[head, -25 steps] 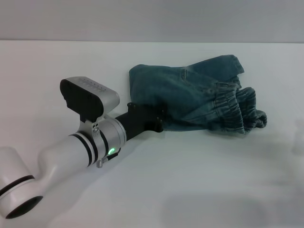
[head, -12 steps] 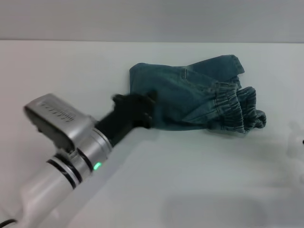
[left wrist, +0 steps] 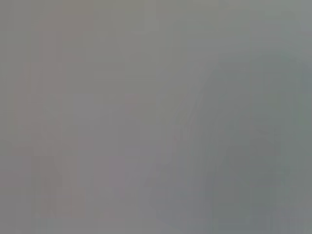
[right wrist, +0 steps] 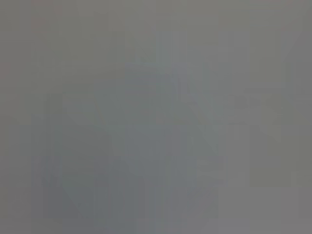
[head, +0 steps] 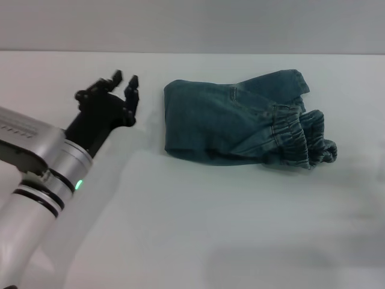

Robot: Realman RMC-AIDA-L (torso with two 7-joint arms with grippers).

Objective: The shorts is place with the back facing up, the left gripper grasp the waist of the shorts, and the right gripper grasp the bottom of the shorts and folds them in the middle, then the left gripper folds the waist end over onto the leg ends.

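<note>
lying folded in a single bundle on the white table (head: 198,229), the one pair of shorts (head: 231,123) sits right of centre with its gathered waist (head: 304,138) bunched at the right-hand end and a smooth fold edge facing left. one gripper shows: the left gripper (head: 124,84) hovers to the left of the shorts, apart from the cloth, its two black fingers spread and holding nothing. the right gripper is out of sight, both wrist views show only blank grey, and nothing lies between claw and denim.
</note>
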